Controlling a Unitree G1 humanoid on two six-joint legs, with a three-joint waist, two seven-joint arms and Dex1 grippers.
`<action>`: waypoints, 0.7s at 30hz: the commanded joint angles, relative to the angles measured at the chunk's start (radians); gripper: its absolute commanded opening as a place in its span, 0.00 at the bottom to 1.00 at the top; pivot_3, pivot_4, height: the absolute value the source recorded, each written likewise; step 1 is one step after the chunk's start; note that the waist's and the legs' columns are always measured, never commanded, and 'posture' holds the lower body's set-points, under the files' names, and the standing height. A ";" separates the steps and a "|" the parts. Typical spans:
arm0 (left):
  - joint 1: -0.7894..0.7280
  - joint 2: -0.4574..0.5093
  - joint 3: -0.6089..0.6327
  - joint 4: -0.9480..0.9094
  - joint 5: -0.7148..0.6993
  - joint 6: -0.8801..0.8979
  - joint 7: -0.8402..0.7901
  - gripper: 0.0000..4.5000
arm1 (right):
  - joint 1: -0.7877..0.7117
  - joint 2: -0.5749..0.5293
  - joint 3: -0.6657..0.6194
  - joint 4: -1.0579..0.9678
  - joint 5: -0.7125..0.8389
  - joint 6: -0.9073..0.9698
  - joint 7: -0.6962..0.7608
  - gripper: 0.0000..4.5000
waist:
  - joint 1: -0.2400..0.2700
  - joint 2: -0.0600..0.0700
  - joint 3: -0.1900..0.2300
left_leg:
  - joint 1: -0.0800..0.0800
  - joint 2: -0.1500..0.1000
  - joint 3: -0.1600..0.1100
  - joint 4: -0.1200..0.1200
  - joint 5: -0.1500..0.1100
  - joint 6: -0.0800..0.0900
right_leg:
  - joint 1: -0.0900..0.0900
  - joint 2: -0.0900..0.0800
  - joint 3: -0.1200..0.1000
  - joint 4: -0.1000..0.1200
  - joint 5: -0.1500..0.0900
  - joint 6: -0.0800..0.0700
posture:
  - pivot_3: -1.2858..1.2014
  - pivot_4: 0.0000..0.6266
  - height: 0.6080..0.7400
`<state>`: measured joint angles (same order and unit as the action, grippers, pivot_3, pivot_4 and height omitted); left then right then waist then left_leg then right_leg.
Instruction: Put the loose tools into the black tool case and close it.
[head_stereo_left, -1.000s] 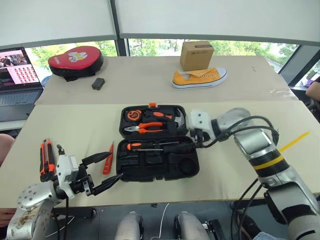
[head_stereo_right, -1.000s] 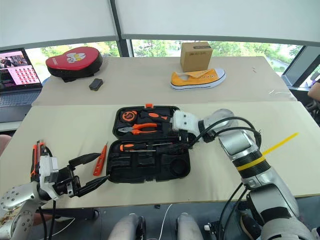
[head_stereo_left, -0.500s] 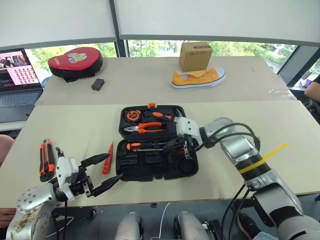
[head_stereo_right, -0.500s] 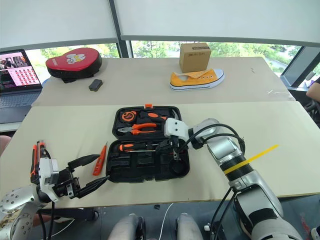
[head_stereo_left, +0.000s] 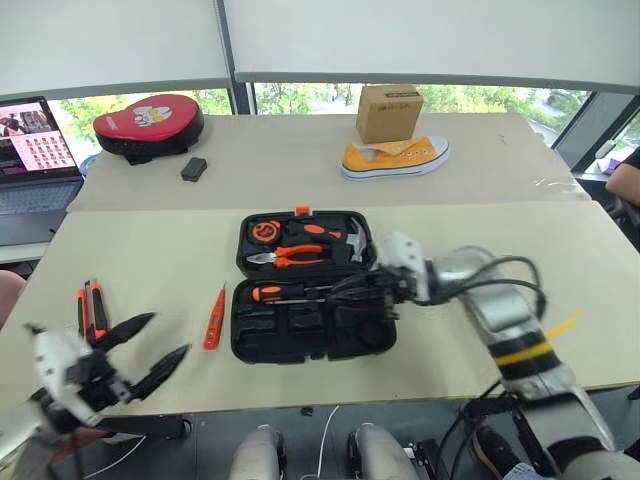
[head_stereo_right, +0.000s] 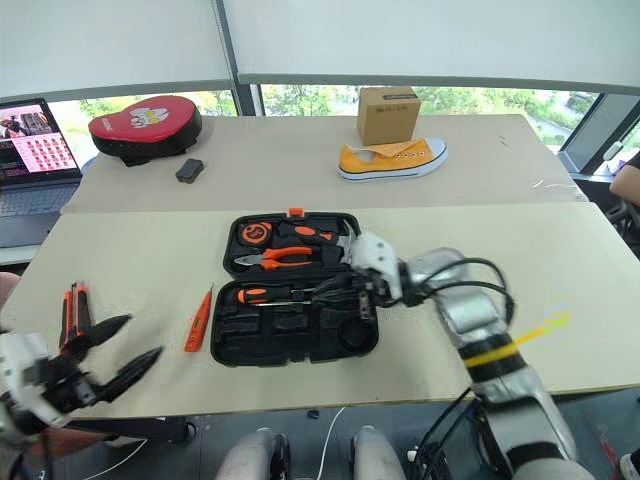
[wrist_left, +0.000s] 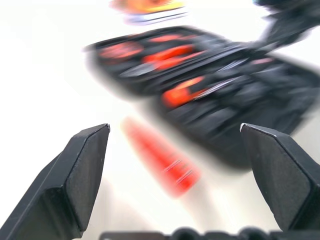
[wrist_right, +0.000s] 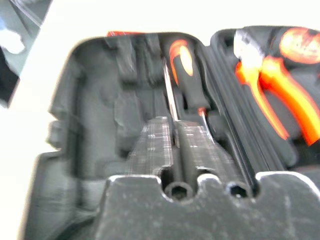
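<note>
Left pincer (head_stereo_left: 140, 348) spread (empty), right pincer (head_stereo_left: 352, 290) nearly together over black tool case (head_stereo_left: 310, 330).

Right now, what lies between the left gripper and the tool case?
In the left eye view, between the left gripper and the black tool case: the slim orange tester screwdriver on bare table.

My two head eyes look forward and down over the worktop (head_stereo_left: 150, 250) from above; both take in the whole open black tool case (head_stereo_left: 310, 330). My left wrist camera sits low near the worktop's edge, looking along my fingers (wrist_left: 75, 175) toward that case (wrist_left: 260, 100) from its side. My right wrist camera hangs close over the case's moulded slots (wrist_right: 100, 115).
</note>
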<state>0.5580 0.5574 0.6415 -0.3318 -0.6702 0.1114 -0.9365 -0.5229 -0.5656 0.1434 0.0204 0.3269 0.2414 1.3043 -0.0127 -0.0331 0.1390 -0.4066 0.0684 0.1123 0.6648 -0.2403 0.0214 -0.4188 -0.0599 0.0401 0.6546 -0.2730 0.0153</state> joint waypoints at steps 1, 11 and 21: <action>0.083 -0.053 0.135 0.021 -0.019 0.004 0.075 1.00 | 0.124 -0.007 -0.170 -0.102 0.160 -0.092 0.038 0.50 | 0.001 -0.001 0.000 | 0.000 0.000 0.000 0.000 0.000 0.000 | 0.000 0.000 0.000 0.000 0.000 0.000 | 0.52 0.24 1.00; 0.191 -0.154 0.307 0.094 -0.100 0.178 0.317 1.00 | 0.433 0.025 -0.351 -0.093 0.215 -0.315 -0.003 0.99 | 0.000 -0.006 0.001 | 0.003 -0.001 0.000 0.000 0.000 -0.001 | 0.001 0.001 0.001 0.001 -0.001 -0.001 | 0.52 0.24 1.00; -0.067 0.070 0.202 -0.116 -0.255 0.479 0.542 1.00 | 0.347 0.054 -0.312 -0.079 0.237 -0.330 -0.011 0.99 | 0.001 -0.009 0.001 | 0.009 0.000 -0.001 -0.001 0.001 -0.002 | 0.009 0.001 0.001 0.002 -0.001 -0.002 | 0.52 0.24 1.00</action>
<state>0.5108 0.5989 0.8832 -0.3627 -0.8882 0.5335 -0.4221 -0.1620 -0.5172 -0.1676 -0.0471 0.5357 -0.0707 1.2942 -0.0119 -0.0421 0.1404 -0.3963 0.0681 0.1109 0.6643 -0.2397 0.0194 -0.4086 -0.0588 0.0407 0.6570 -0.2740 0.0132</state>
